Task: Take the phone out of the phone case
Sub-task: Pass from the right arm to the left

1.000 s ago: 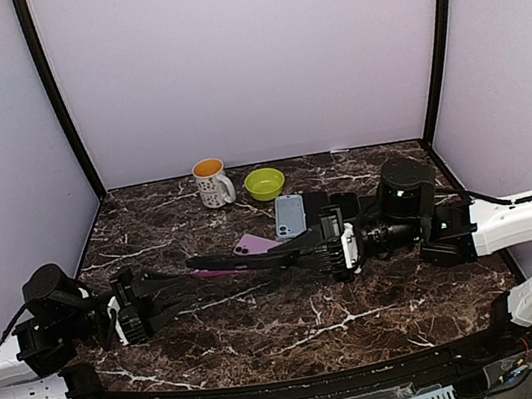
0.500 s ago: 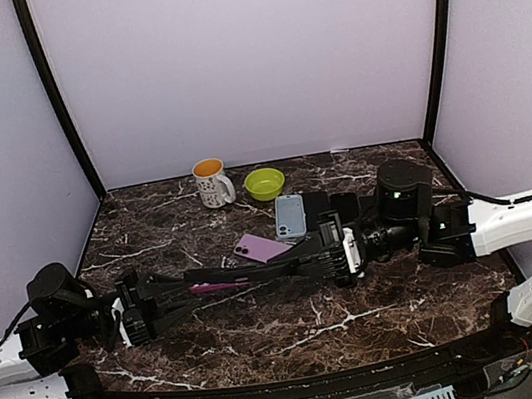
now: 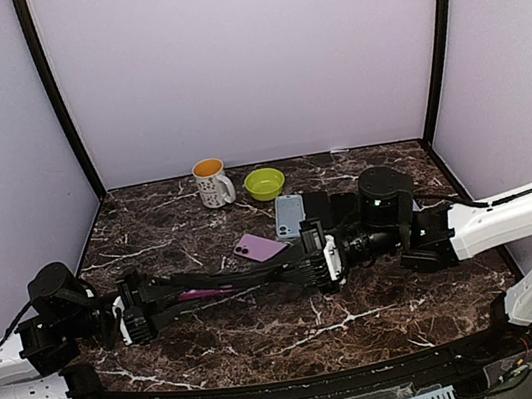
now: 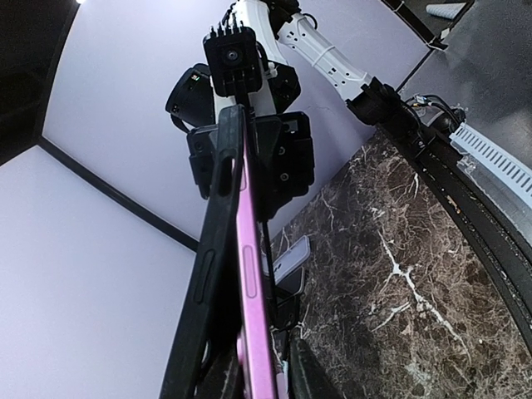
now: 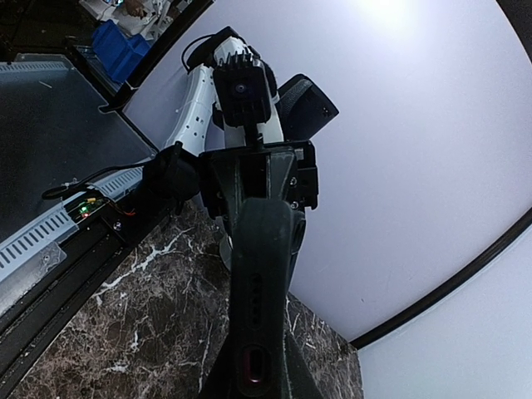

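A black phone case (image 3: 248, 276) with a pink phone (image 3: 200, 294) in it is held edge-up between my two grippers, high over the table. My left gripper (image 3: 161, 302) is shut on the phone's end. In the left wrist view the pink phone (image 4: 252, 283) stands partly apart from the black case (image 4: 208, 274), between my left gripper's (image 4: 258, 370) fingers (image 4: 309, 378). My right gripper (image 3: 303, 262) is shut on the case's other end. The right wrist view shows the case's port end (image 5: 262, 274) clamped in my right gripper (image 5: 256, 378).
A white mug (image 3: 211, 182) and a green bowl (image 3: 264, 182) stand at the back. A light blue phone (image 3: 290, 215), a purple phone (image 3: 259, 247) and a dark one (image 3: 315, 204) lie flat just behind the held case.
My right gripper has moved left toward the left gripper, and the held case and phone have dropped a little. The pink edge now shows further left.
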You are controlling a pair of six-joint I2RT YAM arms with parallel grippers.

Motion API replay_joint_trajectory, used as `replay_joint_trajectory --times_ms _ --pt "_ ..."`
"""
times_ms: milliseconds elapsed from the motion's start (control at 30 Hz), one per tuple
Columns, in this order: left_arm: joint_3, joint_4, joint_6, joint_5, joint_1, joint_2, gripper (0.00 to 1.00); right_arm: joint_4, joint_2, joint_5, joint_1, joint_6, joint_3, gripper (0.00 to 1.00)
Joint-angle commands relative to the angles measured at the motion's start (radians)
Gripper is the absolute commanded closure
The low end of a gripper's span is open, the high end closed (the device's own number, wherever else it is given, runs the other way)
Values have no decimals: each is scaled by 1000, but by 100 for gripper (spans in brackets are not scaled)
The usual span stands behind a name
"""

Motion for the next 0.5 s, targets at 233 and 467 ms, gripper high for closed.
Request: replay_joint_trajectory --times_ms 233,467 --pt "2 29 0 -81 6 2 100 125 2 -14 44 43 18 79" --pt "16 -58 80 -85 6 58 100 84 -137 145 49 400 -137 7"
